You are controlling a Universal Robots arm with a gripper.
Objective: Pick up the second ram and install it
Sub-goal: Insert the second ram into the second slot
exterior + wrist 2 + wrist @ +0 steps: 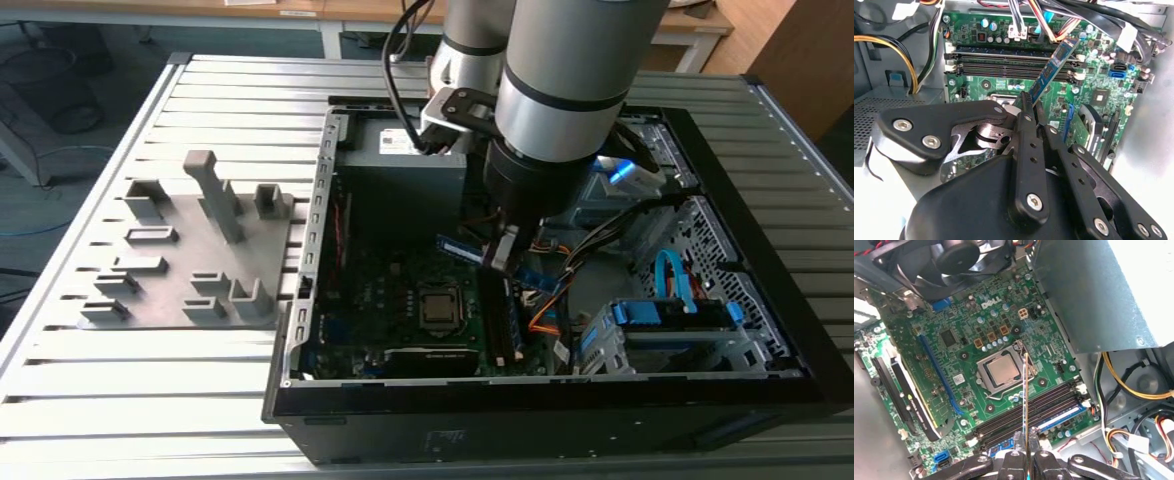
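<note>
My gripper [497, 252] hangs inside the open computer case [304, 300], shut on the second ram [467, 248]. In the second wrist view the ram [1055, 67] is a thin blue stick angled out from the gripper [1029, 103] towards the row of memory slots [1004, 65]. In the first wrist view the ram [1026, 395] shows edge-on, rising from the gripper [1027, 452] above the dark memory slots [1019, 421], apart from them. One slot beside them holds a stick with a blue label [1061, 418]. The silver processor [1002, 369] sits just beyond the slots.
A grey holder block [187, 250] with upright posts stands on the slatted table at the exterior view's left. Around the board inside the case are the grey power supply [400, 185], a black fan [954, 260], loose cable bundles [1044, 20] and a blue drive cage [667, 318].
</note>
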